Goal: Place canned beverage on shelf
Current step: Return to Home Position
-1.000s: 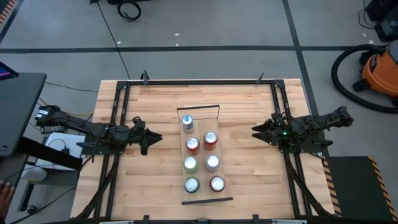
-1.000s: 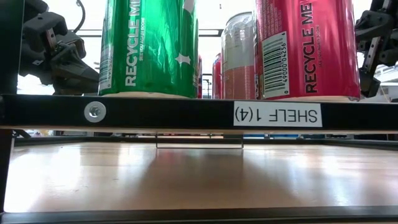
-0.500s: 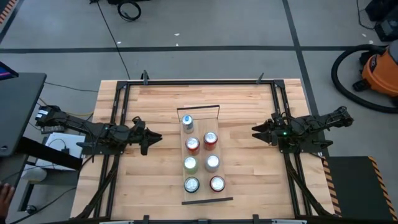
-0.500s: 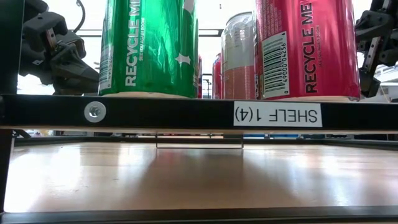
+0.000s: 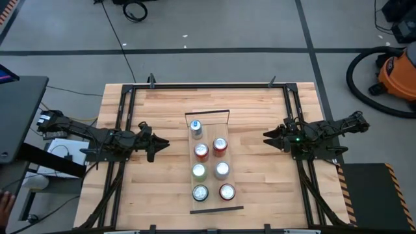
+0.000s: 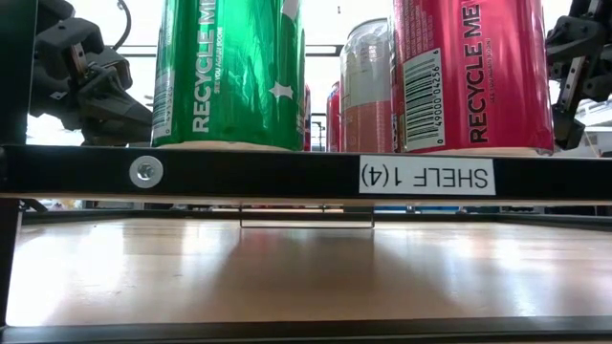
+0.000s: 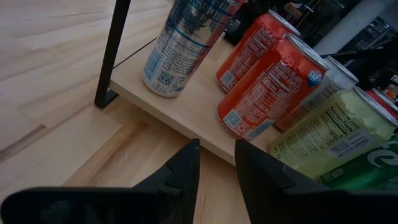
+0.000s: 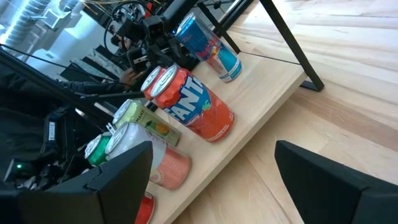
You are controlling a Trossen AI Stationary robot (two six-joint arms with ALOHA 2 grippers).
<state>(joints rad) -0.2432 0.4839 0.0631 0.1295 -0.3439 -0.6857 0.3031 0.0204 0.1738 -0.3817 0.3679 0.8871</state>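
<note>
The shelf (image 5: 214,133), a narrow pale-wood board with a black wire rail at each short end, lies along the middle of the table. Several cans stand upright on it in two rows: a blue-silver one (image 5: 195,128) at the far end, then red (image 5: 201,151), green (image 5: 199,171) and silver (image 5: 222,169) ones. In the low view a green can (image 6: 229,72) and a red can (image 6: 473,72) stand nearest. My left gripper (image 5: 162,143) (image 7: 217,149) waits left of the shelf, partly open and empty. My right gripper (image 5: 266,136) (image 8: 214,155) waits right of it, open and empty.
Black frame rails (image 5: 123,130) (image 5: 294,110) run along the table's left and right sides under the arms. Bare wood lies between each gripper and the shelf. An orange vacuum (image 5: 396,75) stands on the floor at far right. A person's hand (image 5: 5,201) shows at the left edge.
</note>
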